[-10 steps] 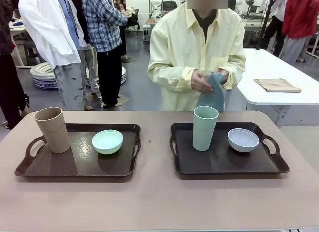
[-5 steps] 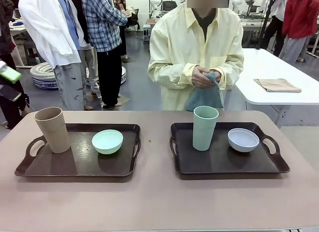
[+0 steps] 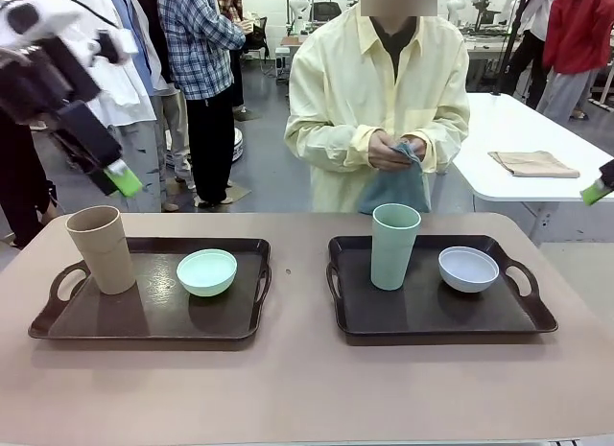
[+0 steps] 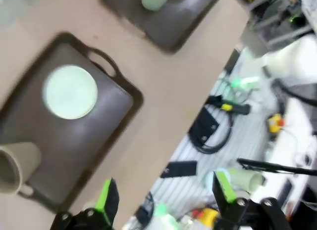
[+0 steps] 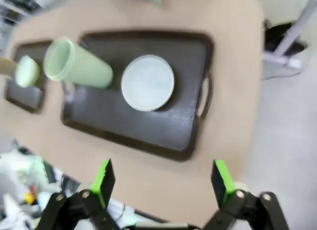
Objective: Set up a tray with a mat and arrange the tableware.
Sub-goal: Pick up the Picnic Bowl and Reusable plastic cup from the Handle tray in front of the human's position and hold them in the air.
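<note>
Pinkish-beige desk in a crowded workshop, viewed from the robot's side, with a person in a pale yellow shirt standing at its 12 o'clock edge. Two dark brown handled trays lie well apart on it, the left tray toward 9 o'clock and the right tray toward 3 o'clock; neither has shifted over the last second. The change is in the robot. The left arm, absent a second ago, now hangs high at 10 o'clock above the left tray, and one green pad of the right arm has just entered at the 3 o'clock edge of the front view. The left fingers are spread wide and hold nothing; the right fingers are equally wide and empty, looking down on the right tray. The tan-brown tumbler stands upright at 9 o'clock on the left tray, with the mint green bowl at 2 o'clock. The pale green tumbler stands at 9 o'clock on the right tray, with the whitish-lavender bowl at 1 o'clock. The person's blue-grey cloth, held up in the hands a second ago, now hangs spread below them. No mat lies in either tray, so the task appears barely begun, both arms probably starting an approach. No brand, label or writing is legible.
</note>
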### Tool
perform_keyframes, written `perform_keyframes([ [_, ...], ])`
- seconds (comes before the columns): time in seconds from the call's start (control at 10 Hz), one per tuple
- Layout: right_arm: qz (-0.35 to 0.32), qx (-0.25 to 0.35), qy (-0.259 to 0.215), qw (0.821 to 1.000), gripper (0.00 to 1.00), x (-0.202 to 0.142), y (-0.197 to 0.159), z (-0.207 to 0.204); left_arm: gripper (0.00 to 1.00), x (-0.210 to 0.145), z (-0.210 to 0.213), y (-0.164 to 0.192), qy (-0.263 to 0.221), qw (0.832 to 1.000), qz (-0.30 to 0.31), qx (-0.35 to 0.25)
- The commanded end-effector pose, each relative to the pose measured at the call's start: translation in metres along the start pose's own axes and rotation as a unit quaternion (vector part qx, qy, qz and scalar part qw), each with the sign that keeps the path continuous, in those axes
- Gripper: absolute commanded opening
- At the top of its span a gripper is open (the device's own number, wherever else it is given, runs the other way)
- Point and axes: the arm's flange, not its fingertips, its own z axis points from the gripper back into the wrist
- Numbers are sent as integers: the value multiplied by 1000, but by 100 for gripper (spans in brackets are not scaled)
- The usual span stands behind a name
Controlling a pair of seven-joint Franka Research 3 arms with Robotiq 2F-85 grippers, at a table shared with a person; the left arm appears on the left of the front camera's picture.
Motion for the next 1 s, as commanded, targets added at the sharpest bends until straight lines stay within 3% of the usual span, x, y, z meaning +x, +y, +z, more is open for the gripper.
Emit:
perform_keyframes([
  [0.0,24,4,50,998,100,-12,-6,-14,100,34,-20,-8,13,997,-46,56],
  [0.2,17,8,75,997,100,-18,-14,-21,100,55,-36,-19,-20,994,-101,41],
  [0.3,-15,49,108,993,100,-27,-25,-13,100,37,-30,-21,11,997,-61,45],
  [0.4,19,5,63,998,100,-17,-5,-25,100,37,-30,-21,11,997,-61,45],
  [0.9,20,15,68,997,100,-18,-8,-22,100,39,-28,-15,3,997,-66,36],
])
